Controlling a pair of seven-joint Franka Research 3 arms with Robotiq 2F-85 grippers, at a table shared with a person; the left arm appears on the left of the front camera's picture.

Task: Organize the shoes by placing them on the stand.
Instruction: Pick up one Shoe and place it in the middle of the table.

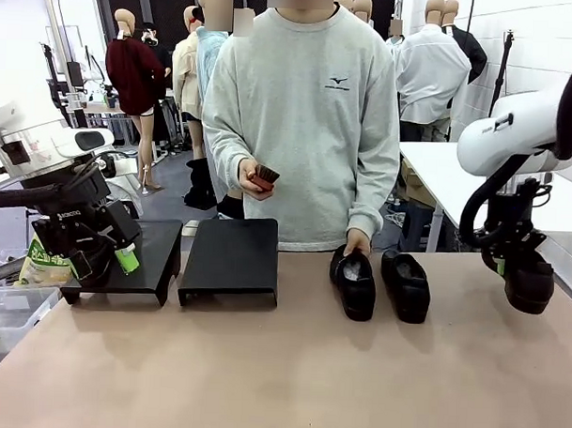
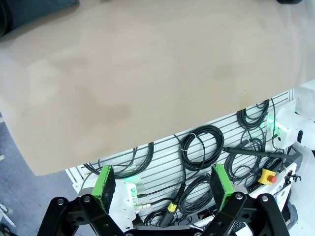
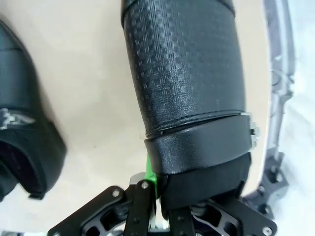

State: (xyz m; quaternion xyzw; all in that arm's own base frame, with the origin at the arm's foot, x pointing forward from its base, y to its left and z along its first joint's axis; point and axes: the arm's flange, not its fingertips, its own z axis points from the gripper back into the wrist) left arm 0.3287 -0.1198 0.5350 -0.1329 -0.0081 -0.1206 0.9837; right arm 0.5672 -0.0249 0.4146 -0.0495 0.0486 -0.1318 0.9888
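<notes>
Textured shoe (image 3: pixel 187 73) past the top edge; neighbouring shoe (image 3: pixel 24 132) half off-frame left.

Bright, even overhead light is recorded in the front view, with only soft shadows cast on the table (image 1: pixel 281 364) beneath the shoes (image 1: pixel 354 290). In the left wrist view the table edge is bowed by wide-angle distortion. In the right wrist view a dull sheen is noted on the near shoe (image 3: pixel 187 73), and the right margin is washed out.

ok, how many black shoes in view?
3. Two glossy black leather slip-on shoes on the tan table: one under the person's hand, one beside it. A third shoe is clamped in the right fingers. Others may be hidden.
</notes>
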